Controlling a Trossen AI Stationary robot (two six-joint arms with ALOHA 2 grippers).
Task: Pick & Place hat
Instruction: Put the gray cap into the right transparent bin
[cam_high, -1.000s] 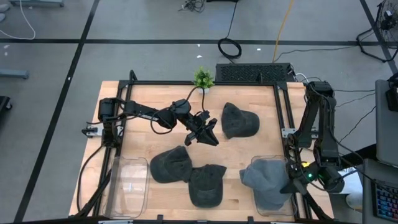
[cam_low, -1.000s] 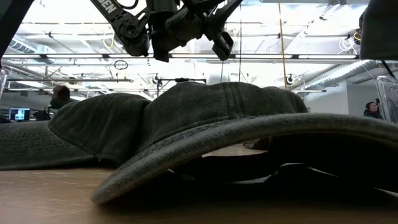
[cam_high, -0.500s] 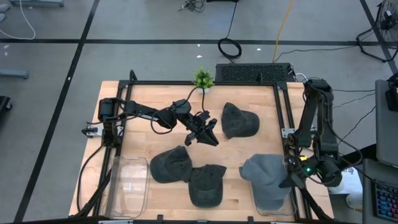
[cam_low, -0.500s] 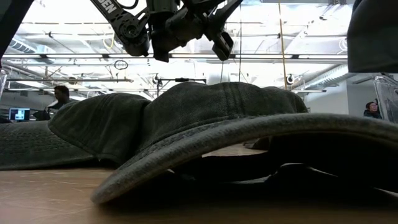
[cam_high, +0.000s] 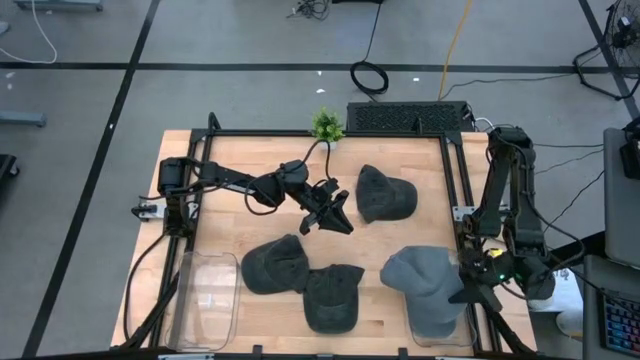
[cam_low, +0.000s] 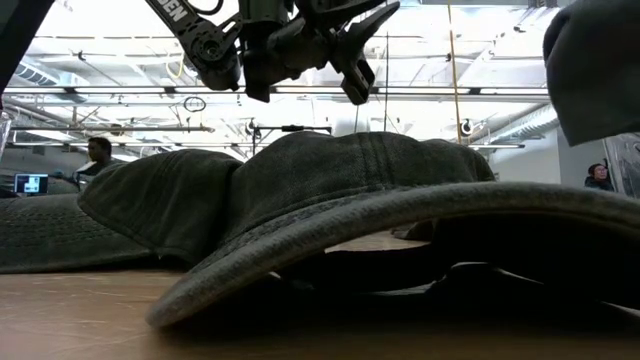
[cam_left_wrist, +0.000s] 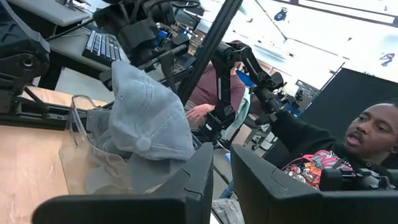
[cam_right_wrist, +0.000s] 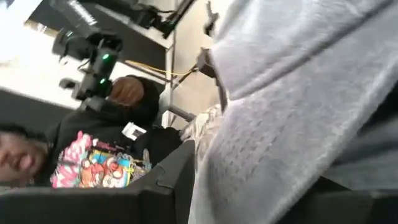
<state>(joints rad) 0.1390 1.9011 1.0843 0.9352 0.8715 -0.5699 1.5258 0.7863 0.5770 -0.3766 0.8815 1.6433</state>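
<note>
Grey workshop floor is seen all around a light wooden table (cam_high: 400, 240) framed by black rails, and a small green plant (cam_high: 325, 124) is parked at its top edge. Three dark charcoal caps are spread on the wood: one dark cap (cam_high: 385, 193) right of centre, another dark cap (cam_high: 273, 264) lower left of centre, and a third dark cap (cam_high: 332, 297) touching it at the bottom middle. That bottom pair fills most of the low view (cam_low: 330, 200).

A light grey fabric cap (cam_high: 424, 290) is found at the lower right of the high view, held up by the right gripper (cam_high: 468, 292) over a clear plastic bin (cam_high: 440, 335), so it's pretty much hanging at the bin's upper edge. The right pincer is clenched on the grey cap's right side. From the left wrist view the same grey cap (cam_left_wrist: 146, 121) is seen dangling above the clear bin (cam_left_wrist: 84, 149). In the right wrist view the frame is mostly filled by grey cloth (cam_right_wrist: 292, 106).

The left gripper (cam_high: 334, 211) is held in the air around the middle of the table, just left of the upper dark cap, with its fingers slightly open and nothing between them. A second clear plastic bin (cam_high: 208, 298) sits at the lower left corner.

A person in a dark printed shirt (cam_left_wrist: 329, 168) is visible beyond the table.
</note>
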